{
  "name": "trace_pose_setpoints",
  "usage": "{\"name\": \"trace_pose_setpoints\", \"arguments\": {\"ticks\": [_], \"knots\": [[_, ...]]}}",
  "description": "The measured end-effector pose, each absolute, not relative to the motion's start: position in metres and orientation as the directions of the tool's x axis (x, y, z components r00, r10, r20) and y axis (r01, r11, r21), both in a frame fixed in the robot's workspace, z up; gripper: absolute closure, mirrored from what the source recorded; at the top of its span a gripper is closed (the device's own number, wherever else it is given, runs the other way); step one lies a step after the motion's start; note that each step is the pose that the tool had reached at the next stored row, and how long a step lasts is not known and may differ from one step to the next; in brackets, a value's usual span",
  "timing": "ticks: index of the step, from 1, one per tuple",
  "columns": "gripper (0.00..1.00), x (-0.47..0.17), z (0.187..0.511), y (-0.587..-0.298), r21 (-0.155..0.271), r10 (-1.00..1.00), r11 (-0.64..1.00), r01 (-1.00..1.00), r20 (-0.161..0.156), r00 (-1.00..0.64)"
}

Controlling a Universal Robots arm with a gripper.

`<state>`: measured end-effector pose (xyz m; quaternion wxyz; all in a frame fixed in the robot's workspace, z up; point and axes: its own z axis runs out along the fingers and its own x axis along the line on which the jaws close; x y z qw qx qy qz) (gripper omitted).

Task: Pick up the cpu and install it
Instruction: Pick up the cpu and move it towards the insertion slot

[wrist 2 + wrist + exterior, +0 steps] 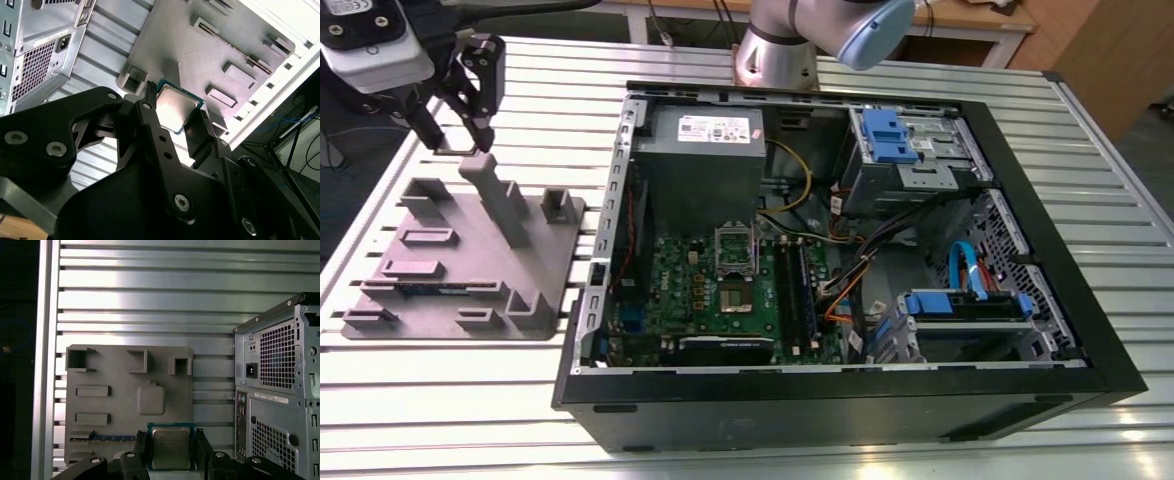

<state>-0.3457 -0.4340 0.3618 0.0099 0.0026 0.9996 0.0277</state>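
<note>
Gripper [460, 138] hangs just above tray [447, 268], its tall post [494, 195] right below, open case [854, 405] off to the exterior view's right, all on slatted table [440, 400].

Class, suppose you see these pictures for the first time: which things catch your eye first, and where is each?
The open black computer case dominates the slatted metal table, its green motherboard exposed. On the exterior view's left, the gripper hangs above the grey tray. In both wrist views it grips the cpu, a small silvery square chip.
</note>
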Motion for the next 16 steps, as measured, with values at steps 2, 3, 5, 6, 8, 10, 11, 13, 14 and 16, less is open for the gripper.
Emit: {"name": "trace_pose_setpoints", "arguments": {"ticks": [2, 3, 5, 6, 8, 10, 11, 13, 14, 16], "knots": [[0.53, -0.3457, 0.3622, -0.4340, 0.055, 0.006, 0.998, 0.005, -0.020, -1.000], [0.53, -0.3457, 0.3623, -0.4340, 0.056, 0.006, 0.998, 0.005, -0.020, -1.000], [0.53, -0.3457, 0.3631, -0.4340, 0.055, 0.006, 0.998, 0.005, -0.020, -1.000], [0.53, -0.3457, 0.3631, -0.4340, 0.055, 0.006, 0.998, 0.005, -0.020, -1.000], [0.53, -0.3457, 0.3631, -0.4340, 0.056, 0.006, 0.998, 0.005, -0.020, -1.000], [0.53, -0.3457, 0.3632, -0.4340, 0.055, 0.006, 0.998, 0.005, -0.020, -1.000], [0.53, -0.3457, 0.3632, -0.4340, 0.056, 0.006, 0.998, 0.005, -0.020, -1.000], [0.53, -0.3458, 0.3642, -0.4340, 0.055, 0.006, 0.998, 0.005, -0.019, -1.000], [0.53, -0.3457, 0.3650, -0.4339, 0.056, 0.006, 0.998, 0.005, -0.019, -1.000], [0.53, -0.3457, 0.3667, -0.4339, 0.056, 0.006, 0.998, 0.005, -0.020, -1.000]]}}
